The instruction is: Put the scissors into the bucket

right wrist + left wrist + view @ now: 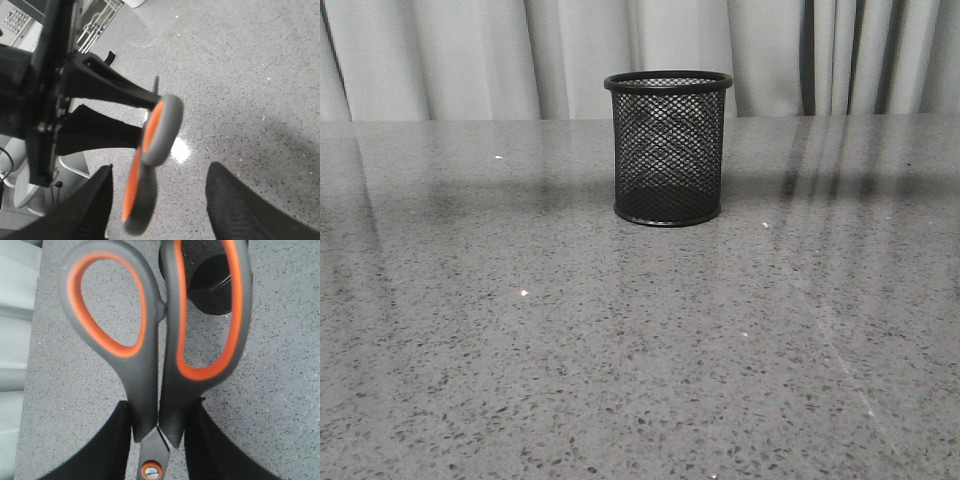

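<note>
Closest to the left wrist camera, the left tool (159, 447) is seen clamped on the scissors (160, 340) just above the orange-red pivot dot, its black fingers (107, 452) pressed against the grey handle shanks from both sides. The handles, lined orange inside the loops, point away from the tool (the blades themselves are out of view). Beyond the larger loop, part of the bucket (210, 275) is glimpsed above the speckled grey worktop (280, 365).

From the right wrist view, the right tool (157, 210) is shown with its fingers (240, 210) held well apart, nothing between them; the scissors (155, 135) are seen edge-on, held clear of the worktop by the left tool.

Farther off, in the front view, the bucket (668, 148) is found standing upright on the worktop (640, 350), before pale curtains (470, 55).
</note>
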`<move>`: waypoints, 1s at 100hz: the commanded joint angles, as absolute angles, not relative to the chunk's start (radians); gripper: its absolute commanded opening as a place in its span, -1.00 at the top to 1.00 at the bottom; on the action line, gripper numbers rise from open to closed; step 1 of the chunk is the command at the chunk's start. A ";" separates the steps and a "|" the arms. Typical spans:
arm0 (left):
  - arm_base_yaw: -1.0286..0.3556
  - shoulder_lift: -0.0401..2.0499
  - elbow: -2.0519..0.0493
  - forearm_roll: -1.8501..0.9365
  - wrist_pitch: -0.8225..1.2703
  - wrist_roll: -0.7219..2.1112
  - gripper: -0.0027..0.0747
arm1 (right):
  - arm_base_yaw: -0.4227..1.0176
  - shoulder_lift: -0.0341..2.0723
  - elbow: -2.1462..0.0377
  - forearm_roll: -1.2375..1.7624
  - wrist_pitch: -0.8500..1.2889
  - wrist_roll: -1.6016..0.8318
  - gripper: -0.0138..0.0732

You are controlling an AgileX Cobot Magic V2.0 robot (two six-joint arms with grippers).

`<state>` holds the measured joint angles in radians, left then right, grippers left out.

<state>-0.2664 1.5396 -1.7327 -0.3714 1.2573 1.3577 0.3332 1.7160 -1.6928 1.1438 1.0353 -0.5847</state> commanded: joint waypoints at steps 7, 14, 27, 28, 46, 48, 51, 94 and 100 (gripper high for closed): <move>-0.273 1.495 -1.767 -0.420 1.219 1.357 0.98 | 0.335 1.693 -1.730 1.209 1.003 -0.602 -0.18; -0.273 1.495 -1.767 -0.427 1.217 1.357 0.98 | 0.335 1.702 -1.730 1.222 1.007 -0.602 -0.18; -0.273 1.495 -1.767 -0.436 1.217 1.367 0.98 | 0.342 1.712 -1.730 1.250 1.002 -0.606 -0.18; -0.273 1.495 -1.767 -0.435 1.217 1.367 0.98 | 0.342 1.712 -1.730 1.250 1.000 -0.609 -0.18; -0.273 1.495 -1.767 -0.442 1.216 1.378 0.98 | 0.362 1.712 -1.730 1.250 0.994 -0.625 -0.14; -0.273 1.495 -1.767 -0.442 1.216 1.378 0.98 | 0.362 1.712 -1.730 1.250 0.992 -0.625 -0.10; -0.273 1.495 -1.767 -0.442 1.216 1.378 0.98 | 0.363 1.712 -1.730 1.250 0.992 -0.625 -0.03; -0.273 1.495 -1.767 -0.451 1.218 1.378 0.66 | 0.363 1.712 -1.730 1.250 0.992 -0.625 0.85; -0.273 1.493 -1.767 -0.451 1.218 1.378 0.47 | 0.363 1.712 -1.730 1.250 0.992 -0.625 0.85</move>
